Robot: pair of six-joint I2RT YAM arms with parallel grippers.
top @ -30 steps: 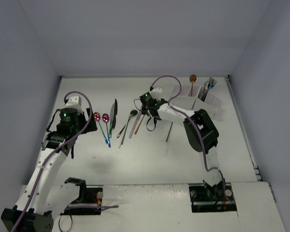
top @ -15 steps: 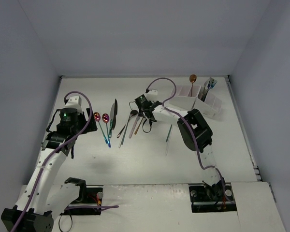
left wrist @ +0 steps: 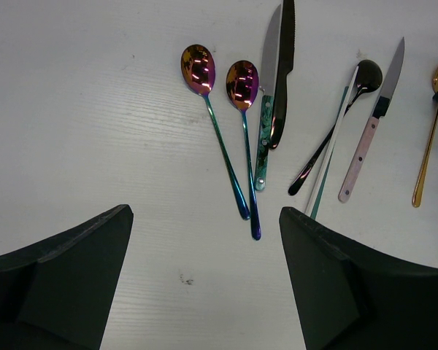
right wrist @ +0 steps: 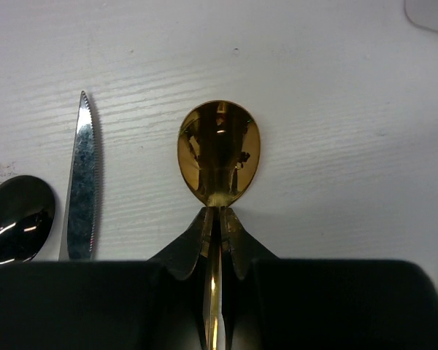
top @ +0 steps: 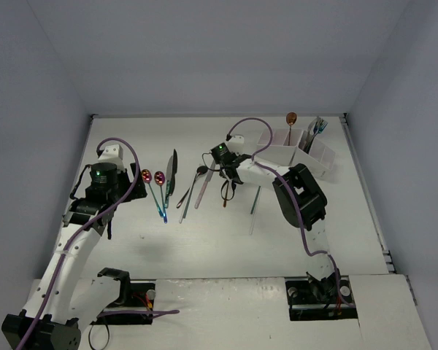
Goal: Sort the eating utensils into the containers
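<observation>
Right gripper pinched shut on the gold spoon, both dark fingertips pressed to the thin neck just below the bowl, hardly any gap between them. Bowl oval, polished mirror-bright, hollow side up over the white table; impossible to tell whether resting on it or lifted clear. Handle running back between the fingers and out of sight under the gripper body. Just left of the bowl in the wrist view, a serrated knife with a silver blade and a pale pink handle, tip pointing away. Beside that, the glossy black spoon, bowl up.

Left gripper spread wide, holding nothing, hanging over bare table near the handle ends of two iridescent spoons. Both side by side, purple-gold bowls, blue-green handles. Next to them a black knife lying against a green-handled knife, silver blade, marbled grip. Farther right, a thin pale stick crossing the black spoon's handle.

White containers at the far right of the table, well apart from the loose row. Copper-coloured spoon standing upright in one compartment, blue and silver pieces leaning in another.
</observation>
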